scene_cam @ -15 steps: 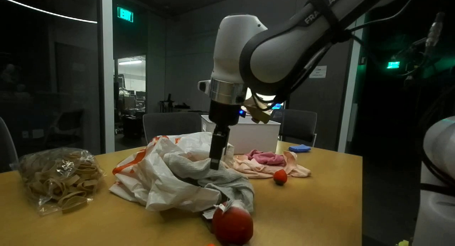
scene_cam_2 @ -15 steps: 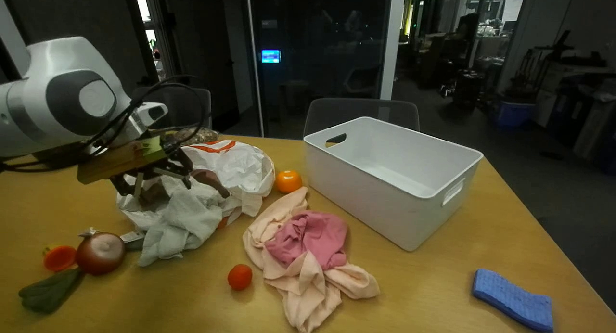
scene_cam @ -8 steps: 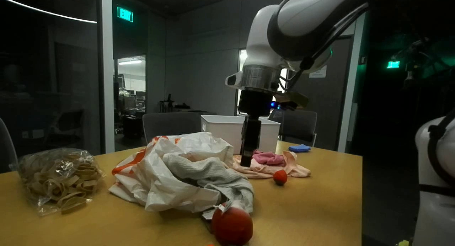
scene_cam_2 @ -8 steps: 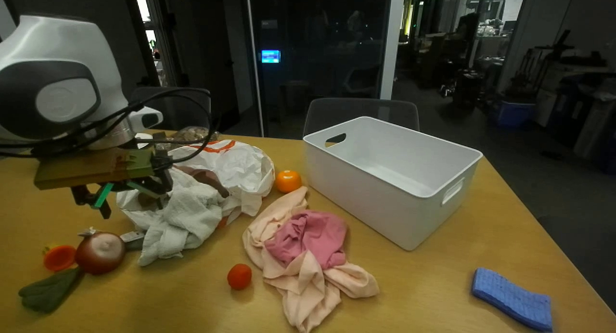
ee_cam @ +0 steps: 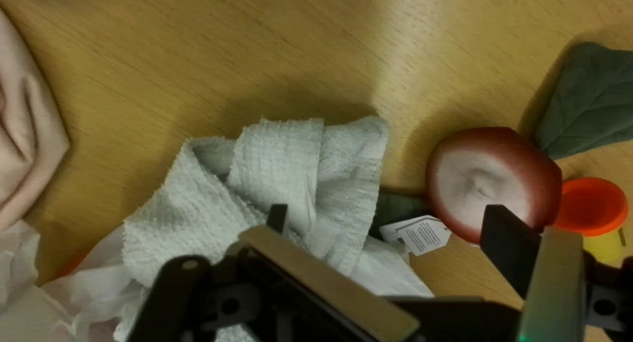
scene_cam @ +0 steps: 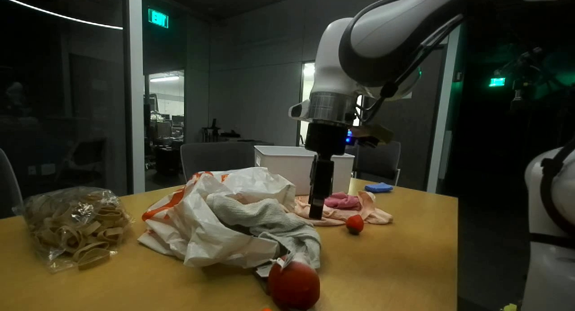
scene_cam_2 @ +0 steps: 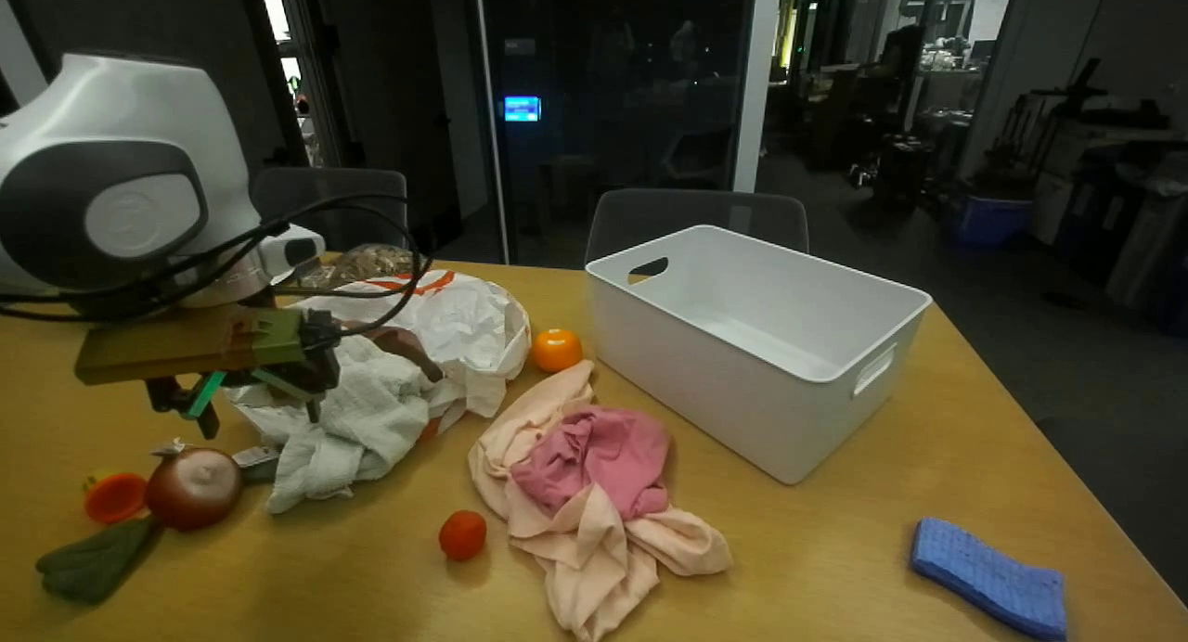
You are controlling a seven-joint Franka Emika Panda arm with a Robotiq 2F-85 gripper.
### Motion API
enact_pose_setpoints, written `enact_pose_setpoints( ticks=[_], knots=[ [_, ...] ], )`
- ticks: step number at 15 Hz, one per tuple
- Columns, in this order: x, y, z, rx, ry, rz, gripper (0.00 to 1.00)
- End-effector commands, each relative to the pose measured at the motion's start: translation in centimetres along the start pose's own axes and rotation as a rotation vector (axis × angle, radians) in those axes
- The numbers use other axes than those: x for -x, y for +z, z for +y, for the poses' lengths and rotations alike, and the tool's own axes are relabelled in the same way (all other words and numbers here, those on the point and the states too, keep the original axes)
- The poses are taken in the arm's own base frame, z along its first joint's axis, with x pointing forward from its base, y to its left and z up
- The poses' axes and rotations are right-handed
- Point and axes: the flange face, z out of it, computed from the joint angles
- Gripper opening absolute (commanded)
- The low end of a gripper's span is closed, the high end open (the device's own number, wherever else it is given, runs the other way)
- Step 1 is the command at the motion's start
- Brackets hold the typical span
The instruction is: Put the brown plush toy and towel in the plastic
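Wrist view: the towel lies partly beneath the claw, whose two fingers stand well apart. Along this line of sight one fingertip overlaps the towel and the second overlaps a red-brown onion; whether the towel is touched cannot be told. In an exterior view the claw's lower end appears beside the towel, in front of a peach cloth.

The towel is pale grey with a ribbed weave, crumpled into thick folds. Its upper part is bunched at the mouth of a white plastic bag with orange-red markings, and its free end spills onto the wooden counter. A printed tag lies between the towel's edge and the onion. At the bag's mouth, in an exterior view, a brown item is partly visible, too covered to identify.

Relative to one second earlier, the claw has moved away from the bag's mouth, to a position nearer the onion; relative to half a second earlier, it stands slightly lower. The towel, the bag and the onion keep the same places.
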Motion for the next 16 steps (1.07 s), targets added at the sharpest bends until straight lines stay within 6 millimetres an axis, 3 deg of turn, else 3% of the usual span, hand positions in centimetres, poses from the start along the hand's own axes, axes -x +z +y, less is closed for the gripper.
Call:
enact_pose_setpoints(
  ticks=[1,8,16],
  knots=[
    [1.2,0.9,1.8,-0.016,0.035,0.016,1.00],
    [1.0,3.9,3.8,-0.044,0.003,0.039,1.00],
    [0.0,8.2,4.4,-0.020,-0.044,0.045,1.00]
  ],
)
